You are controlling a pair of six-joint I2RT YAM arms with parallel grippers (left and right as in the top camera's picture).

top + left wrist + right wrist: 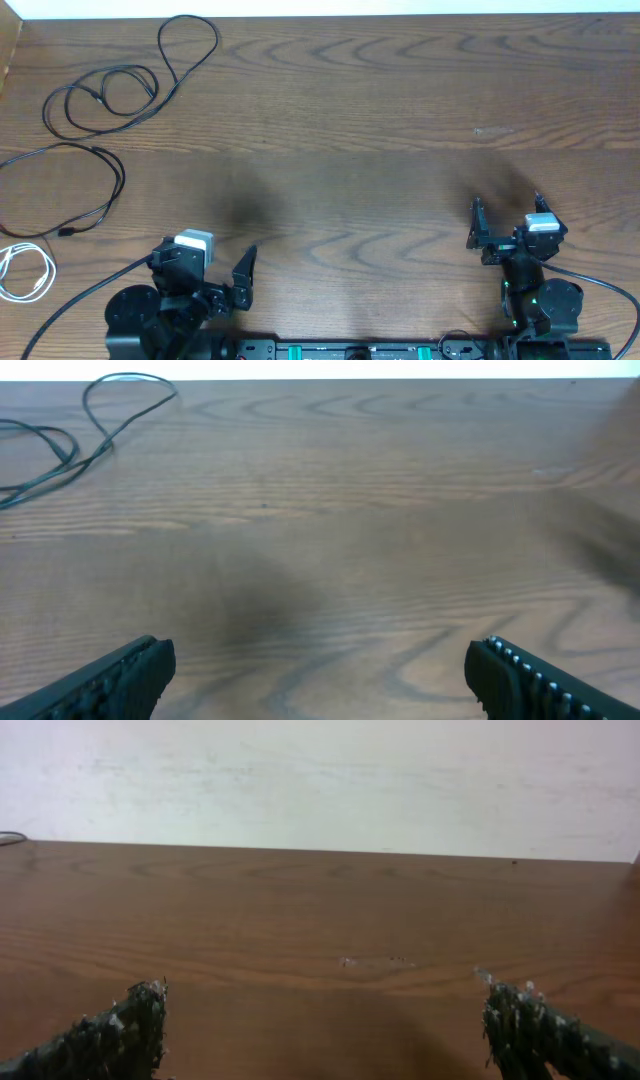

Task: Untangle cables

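Note:
Three cables lie apart at the table's far left. One black cable (110, 95) makes loose loops near the back edge; part of it shows in the left wrist view as a black loop (110, 400). A second black cable (105, 185) curves below it and ends in a small plug (65, 232). A short white cable (28, 270) is coiled at the left edge. My left gripper (205, 247) (320, 660) stands open near the front edge, right of the cables, with nothing between its fingers. My right gripper (507, 205) (325, 1005) is open and empty at the front right.
Thick black wires (70, 300) run from the grippers out to the sides. The wooden table (350, 130) stretches bare between the arms and its back edge. A pale wall (320, 780) rises behind the table.

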